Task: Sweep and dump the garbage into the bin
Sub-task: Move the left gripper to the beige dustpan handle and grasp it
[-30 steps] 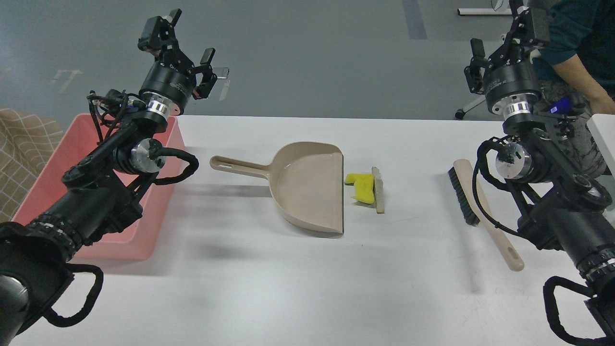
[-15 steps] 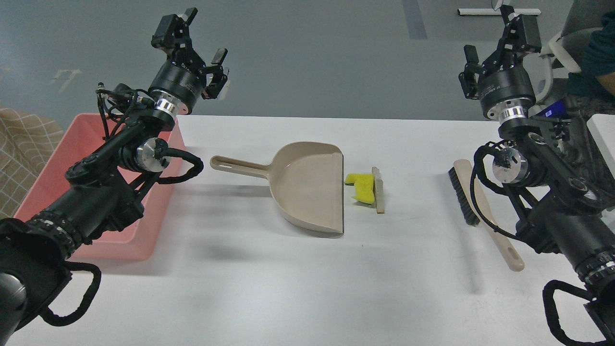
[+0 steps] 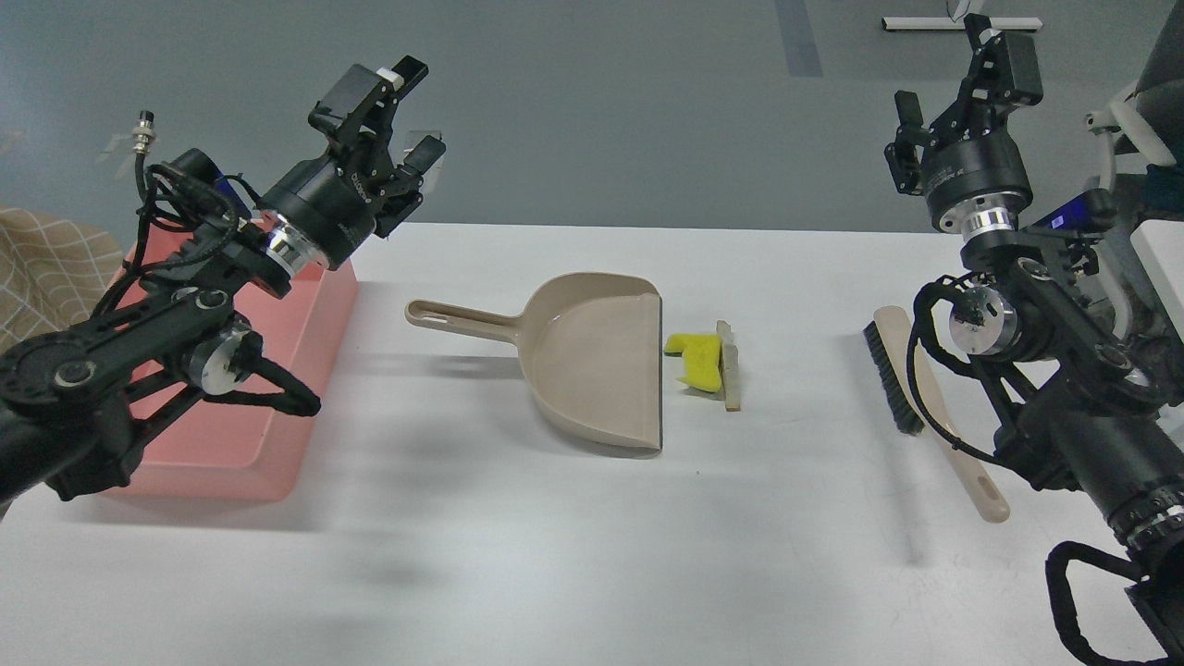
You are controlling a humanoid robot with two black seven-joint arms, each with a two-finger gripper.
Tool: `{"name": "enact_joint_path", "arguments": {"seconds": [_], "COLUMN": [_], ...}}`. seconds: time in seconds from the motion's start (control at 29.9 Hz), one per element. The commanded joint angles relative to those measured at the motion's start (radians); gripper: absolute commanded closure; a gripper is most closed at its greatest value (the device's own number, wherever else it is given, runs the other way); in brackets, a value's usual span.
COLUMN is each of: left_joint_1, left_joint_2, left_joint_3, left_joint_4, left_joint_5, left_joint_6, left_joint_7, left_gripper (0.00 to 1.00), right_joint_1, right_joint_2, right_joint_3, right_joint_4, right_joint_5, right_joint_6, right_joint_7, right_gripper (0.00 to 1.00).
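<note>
The garbage lies mid-table: a bright yellow notched piece (image 3: 698,359) and a thin pale slab (image 3: 730,365) touching its right side. Both sit just right of the open mouth of the beige dustpan (image 3: 592,356), whose handle points left. The pink bin (image 3: 236,388) stands at the table's left, partly hidden by my left arm. My left gripper (image 3: 400,116) is open and empty, raised above the table's far edge, up and left of the dustpan handle. My right gripper (image 3: 957,88) is open and empty, raised high at the far right, above the brush (image 3: 911,393).
The brush lies on the table at the right, bristles to the left, its beige handle (image 3: 962,453) running toward the near right under my right arm. A checked cloth (image 3: 46,268) lies at the far left. A chair and a person's edge show at the top right.
My left arm has swung and rotated, and its gripper has moved right and tilted toward the dustpan. My right gripper has barely moved. The person at the top right has moved mostly out of view.
</note>
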State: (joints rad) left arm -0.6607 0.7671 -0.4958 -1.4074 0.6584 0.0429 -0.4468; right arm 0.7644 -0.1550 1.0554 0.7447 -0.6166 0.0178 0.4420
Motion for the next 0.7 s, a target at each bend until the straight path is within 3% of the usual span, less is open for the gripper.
{"name": "enact_joint_path", "arguments": {"seconds": [0.0,0.13,0.3,0.43,0.67], "left_joint_1": [0.096,0.255,0.368,0.369,0.352], "left_joint_2": [0.084,0.084,0.02,-0.115,-0.27], "left_joint_3": [0.023,0.025,0.023,0.026,0.026], "left_joint_4": [-0.154,-0.231,-0.222,-0.083,0.134], "left_joint_5": [0.131,0.21,0.334,0.346,0.346], "left_joint_6": [0.072,0.187,0.221,0.328,0.384], "left_joint_7": [0.005,0.065,0.079,0.111,0.126], "left_gripper": [0.01,0.01,0.01,0.01,0.01], "right_joint_1": [-0.007,-0.01,-0.016,-0.017,-0.019], "right_joint_2": [0.002,0.002,0.002,0.002,0.0], "right_joint_3": [0.0,0.0,0.0,0.0,0.0], "right_joint_4": [-0.001,-0.002,-0.002,-0.002,-0.002], "right_joint_5": [-0.002,-0.002,-0.002,-0.003,-0.003], "right_joint_6": [-0.004,-0.006,-0.006,-0.007,-0.009], "right_joint_7": [0.0,0.0,0.0,0.0,0.0], "right_gripper": [0.0,0.0,0.0,0.0,0.0]}}
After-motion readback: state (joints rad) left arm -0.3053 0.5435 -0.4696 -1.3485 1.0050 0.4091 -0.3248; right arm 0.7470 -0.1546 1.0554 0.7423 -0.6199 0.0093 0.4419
